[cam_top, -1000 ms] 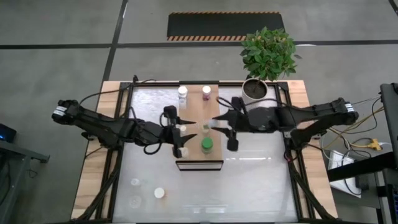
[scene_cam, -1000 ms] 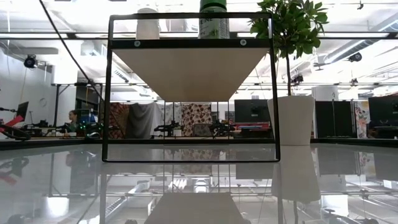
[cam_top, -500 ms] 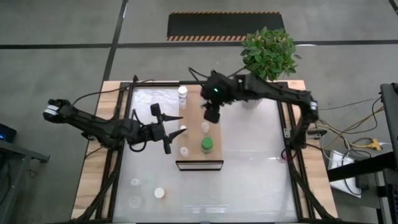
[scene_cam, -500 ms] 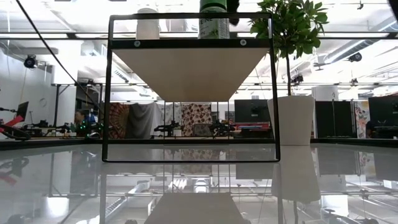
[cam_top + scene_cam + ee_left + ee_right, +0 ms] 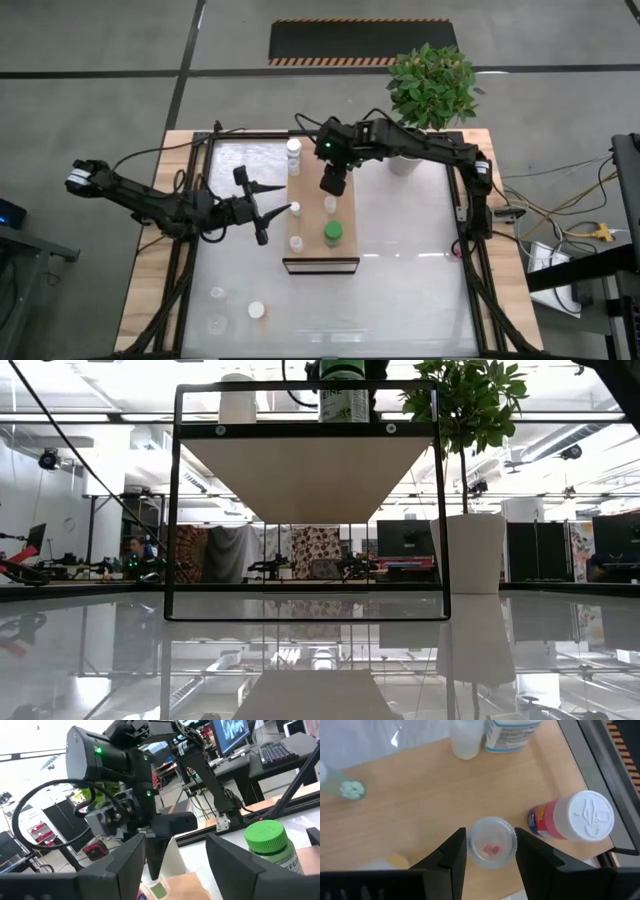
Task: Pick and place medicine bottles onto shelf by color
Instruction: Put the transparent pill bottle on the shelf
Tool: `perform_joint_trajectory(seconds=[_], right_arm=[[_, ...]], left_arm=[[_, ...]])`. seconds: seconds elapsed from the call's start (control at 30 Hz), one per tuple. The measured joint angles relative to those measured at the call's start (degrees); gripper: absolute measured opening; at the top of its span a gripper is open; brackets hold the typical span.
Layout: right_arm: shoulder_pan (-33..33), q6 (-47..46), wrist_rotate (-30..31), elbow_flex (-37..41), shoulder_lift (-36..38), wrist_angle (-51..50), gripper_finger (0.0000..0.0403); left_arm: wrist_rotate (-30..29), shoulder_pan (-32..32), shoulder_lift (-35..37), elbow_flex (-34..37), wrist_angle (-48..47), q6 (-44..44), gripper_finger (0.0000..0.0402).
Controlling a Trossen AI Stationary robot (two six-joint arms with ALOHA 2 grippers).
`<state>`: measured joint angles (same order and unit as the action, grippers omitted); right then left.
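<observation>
The shelf (image 5: 310, 225) is a light-wood plank on a black frame in the middle of the table. On it stand a white bottle (image 5: 293, 150), a green-capped bottle (image 5: 332, 233) and several small clear bottles. In the right wrist view a red bottle with a white cap (image 5: 570, 820) stands beside a small clear bottle with pink pills (image 5: 492, 849). My right gripper (image 5: 333, 182) hangs over the shelf's far half, shut on that clear bottle. My left gripper (image 5: 272, 210) is open just left of the shelf and holds nothing. My right gripper pinches the small clear bottle by its round wall (image 5: 475, 851), one finger on each side. The fingers (image 5: 451, 860) come from above and point down. The bottle stays upright. Whether its base is on the plank, I cannot tell.
A potted plant (image 5: 428, 95) stands at the table's far right, close to the right arm. Three small bottles (image 5: 256, 310) sit on the glass at the near left. The shelf's black frame (image 5: 305, 430) rises well above the table top.
My right gripper has swung over the shelf from the plank's middle toward its far end, and its arm now reaches in from the far right corner. My left gripper has drawn back from the shelf toward the table's left edge.
</observation>
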<state>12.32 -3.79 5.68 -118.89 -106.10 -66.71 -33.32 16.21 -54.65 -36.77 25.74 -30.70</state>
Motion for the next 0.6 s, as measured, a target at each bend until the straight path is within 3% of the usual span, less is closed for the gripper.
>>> perform_joint_trajectory(seconds=[0.6], right_arm=[[0.1, -2.8, 0.3, 5.2, 0.0, 3.3, 0.0134]], left_arm=[[0.0, 0.0, -0.4, 0.0, 0.3, 0.0, 0.0193]])
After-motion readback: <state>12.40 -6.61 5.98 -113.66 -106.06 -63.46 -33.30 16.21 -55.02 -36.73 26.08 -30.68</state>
